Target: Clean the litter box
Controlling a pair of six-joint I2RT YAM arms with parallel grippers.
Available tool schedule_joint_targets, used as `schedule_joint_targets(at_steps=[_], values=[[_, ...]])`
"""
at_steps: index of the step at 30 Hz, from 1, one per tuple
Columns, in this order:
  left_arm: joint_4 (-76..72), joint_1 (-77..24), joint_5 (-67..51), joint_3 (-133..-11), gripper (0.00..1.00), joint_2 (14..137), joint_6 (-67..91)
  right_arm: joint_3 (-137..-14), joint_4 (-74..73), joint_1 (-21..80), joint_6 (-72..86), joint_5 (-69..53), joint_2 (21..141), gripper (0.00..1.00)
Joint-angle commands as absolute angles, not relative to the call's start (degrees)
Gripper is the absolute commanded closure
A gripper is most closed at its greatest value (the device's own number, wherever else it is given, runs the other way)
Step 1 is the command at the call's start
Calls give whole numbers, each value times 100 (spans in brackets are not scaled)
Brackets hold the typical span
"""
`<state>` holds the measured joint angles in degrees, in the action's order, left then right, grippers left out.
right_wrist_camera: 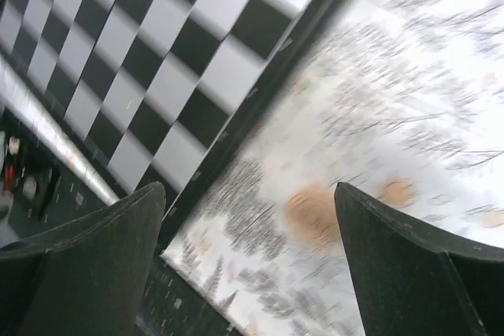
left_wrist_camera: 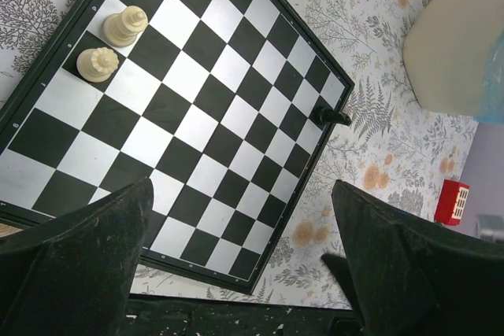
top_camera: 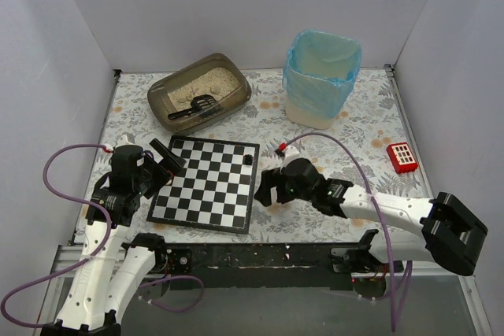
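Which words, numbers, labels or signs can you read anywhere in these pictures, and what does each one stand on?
No text can be read anywhere.
Small red box: white squares on top, too small to tell if they carry writing.
Chessboard: no letters or numbers show along its border.
Litter box and bin: no label visible.

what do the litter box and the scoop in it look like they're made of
Litter box: seemingly plastic, dark brown and semi-translucent, with a smooth, rounded rim. Scoop: likely plastic too, black with a dull finish; it is too small in view to be sure.
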<state>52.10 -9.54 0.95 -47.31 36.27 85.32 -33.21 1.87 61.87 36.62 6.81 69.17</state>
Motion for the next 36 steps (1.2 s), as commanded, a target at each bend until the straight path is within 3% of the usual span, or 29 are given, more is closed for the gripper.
schedule_joint_targets(at_steps=[1,5,10,16,21,28,36], values=[[5150,-941,254,-4799,2,3604,8350,-3068,1560,5126,2771,54,7153,5],[5185,-949,352,-4720,2,3603,8306,-3558,2101,4659,2189,-588,8109,9],[5168,-949,316,-4658,2,3560,8253,-4428,1978,4430,2276,-1036,9604,25],[5142,-949,272,-4614,2,3533,8253,-4526,3022,4447,3382,-2099,10748,35],[5124,-949,220,-4641,2,3533,8253,-4780,3315,4824,4024,-1944,11179,45],[5106,-941,237,-4640,2,3515,8341,-5535,2603,5703,5386,-169,11460,44],[5133,-949,220,-4737,2,3621,8314,-6933,2259,6152,5229,-27,12321,43]])
